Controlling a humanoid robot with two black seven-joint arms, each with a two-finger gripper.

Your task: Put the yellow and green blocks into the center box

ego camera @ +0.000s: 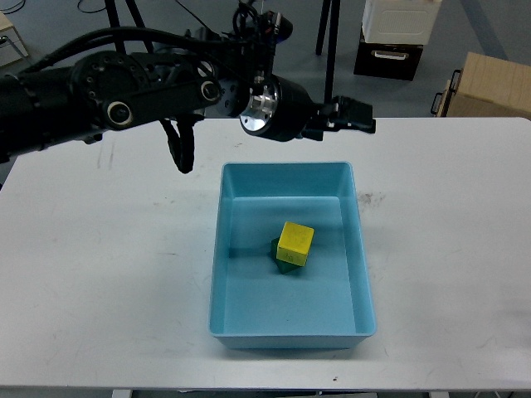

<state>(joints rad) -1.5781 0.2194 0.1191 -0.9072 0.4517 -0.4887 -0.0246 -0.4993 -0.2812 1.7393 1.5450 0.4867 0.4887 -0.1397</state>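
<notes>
In the blue tray (290, 323), the yellow block (295, 242) hides most of the green block (284, 265); left claw (353, 114) state unclear.

Single head view, mounted high, facing forward and down onto the white tabletop (99, 274) at moderate range; floor beyond the far edge in frame.
</notes>
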